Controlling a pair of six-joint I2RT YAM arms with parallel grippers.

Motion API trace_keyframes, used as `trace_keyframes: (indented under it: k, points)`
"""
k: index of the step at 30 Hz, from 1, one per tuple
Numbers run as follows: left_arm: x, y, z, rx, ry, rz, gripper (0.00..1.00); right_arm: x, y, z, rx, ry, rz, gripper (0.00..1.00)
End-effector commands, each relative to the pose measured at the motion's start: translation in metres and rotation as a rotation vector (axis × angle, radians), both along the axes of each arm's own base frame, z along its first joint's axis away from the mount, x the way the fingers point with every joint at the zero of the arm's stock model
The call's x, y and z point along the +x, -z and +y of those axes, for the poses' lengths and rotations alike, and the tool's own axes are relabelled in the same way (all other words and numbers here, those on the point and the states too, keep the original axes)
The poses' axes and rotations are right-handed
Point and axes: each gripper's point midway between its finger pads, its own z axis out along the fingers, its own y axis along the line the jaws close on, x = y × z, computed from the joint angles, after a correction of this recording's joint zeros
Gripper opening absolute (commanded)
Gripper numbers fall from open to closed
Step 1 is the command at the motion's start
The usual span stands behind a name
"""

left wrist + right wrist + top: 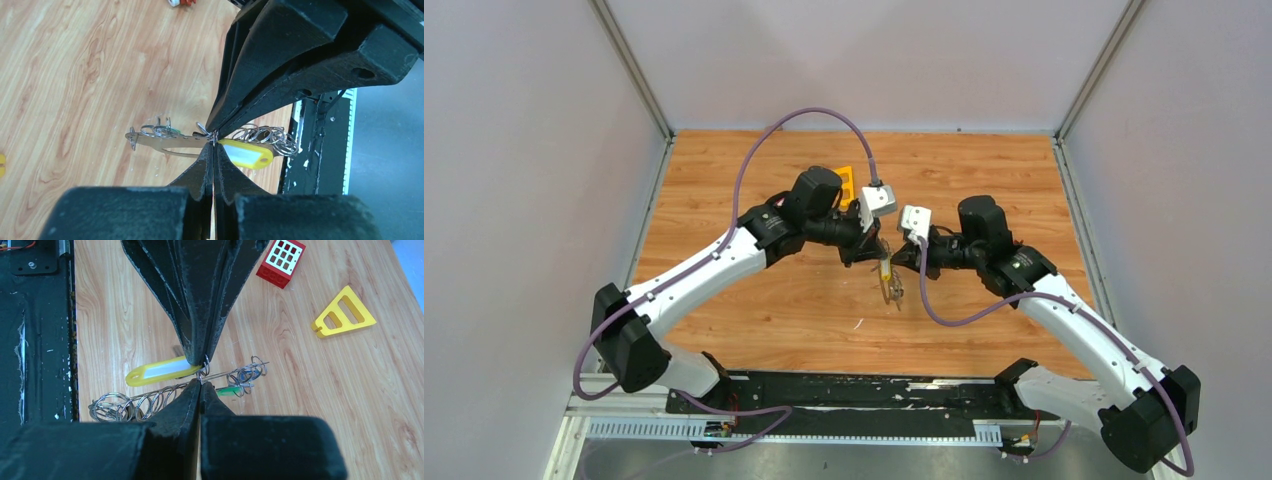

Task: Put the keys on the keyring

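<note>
The keyring (165, 141) is a long grey metal loop held well above the table, also seen in the right wrist view (235, 371) and the top view (892, 292). Several small silver key rings (265, 135) are strung on it, with a green tag (231, 390) among them. A yellow tag (247, 154) hangs at the middle (160, 370). My left gripper (214, 145) is shut on that tag's small ring. My right gripper (200, 382) is shut on the keyring's wire. The two grippers meet tip to tip (889, 258).
A yellow triangular plastic frame (344, 312) and a red toy brick (281, 260) lie on the wood beyond the grippers. The black base rail (35, 340) runs along the table's near edge, away from the keyring.
</note>
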Motion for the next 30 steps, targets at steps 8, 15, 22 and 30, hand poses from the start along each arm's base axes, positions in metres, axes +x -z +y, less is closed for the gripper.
trace_keyframes:
  k: [8,15,22,30]
  points:
    - [-0.018,-0.016,0.013,0.003,0.097,-0.08,0.0,0.002,-0.016,0.004,0.036,-0.014,-0.071,0.0]
    - [-0.028,-0.011,0.025,0.027,0.142,-0.109,0.0,0.004,-0.015,0.004,0.032,-0.008,-0.074,0.0]
    - [-0.022,-0.006,0.024,0.041,0.128,-0.119,0.0,0.003,-0.016,0.004,0.033,-0.011,-0.071,0.0]
    - [-0.013,-0.002,0.01,0.039,0.115,-0.082,0.0,0.002,-0.016,0.004,0.036,-0.018,-0.07,0.0]
